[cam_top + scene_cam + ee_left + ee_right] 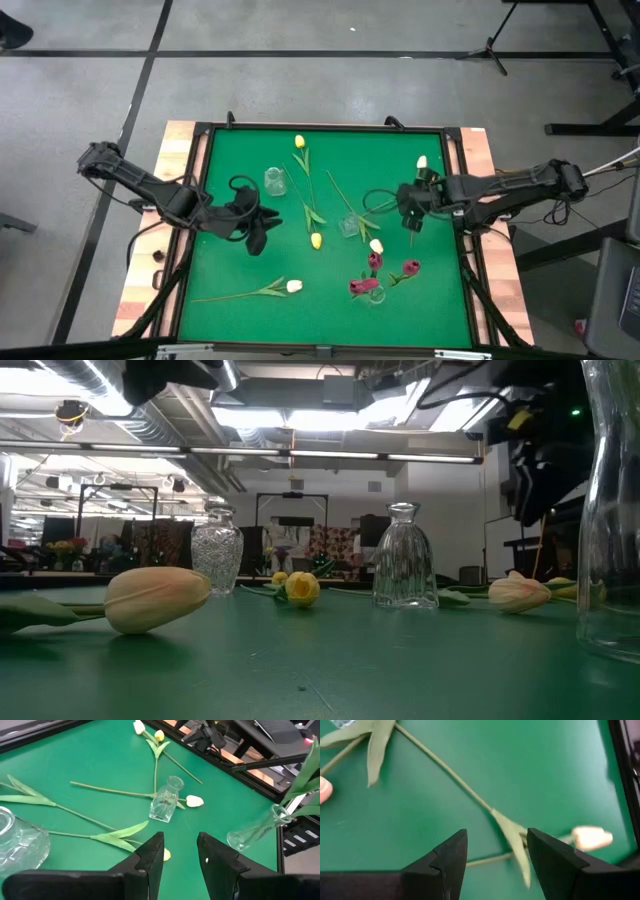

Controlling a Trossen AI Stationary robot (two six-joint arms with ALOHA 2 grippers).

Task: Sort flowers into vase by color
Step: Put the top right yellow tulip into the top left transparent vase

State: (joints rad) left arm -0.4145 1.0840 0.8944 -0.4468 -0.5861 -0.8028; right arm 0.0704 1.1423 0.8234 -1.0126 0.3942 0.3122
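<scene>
Tulips lie scattered on the green table (pixel 230 160): a yellow one (pixel 299 142) near the far side, a yellow head (pixel 316 240) mid-table, cream ones (pixel 294 286) (pixel 376 246) (pixel 421 162). Dark magenta tulips (pixel 375 262) stand with their stems in a small glass vase (pixel 376 294). My left gripper (pixel 255 228) (pixel 180 852) is open over the table's left half, beside the yellow head (pixel 165 854). My right gripper (pixel 410 208) (pixel 496 852) is open above a cream tulip's stem and leaf (pixel 512 834); its head (pixel 592 837) lies just beyond one finger.
Two more glass vases stand on the table: one (pixel 275 180) toward the far left, one (pixel 349 226) in the middle. In the low view they show as a cut-glass vase (pixel 217 550) and a bell-shaped one (pixel 405 557). A black frame (pixel 455 180) and wooden edges border the mat.
</scene>
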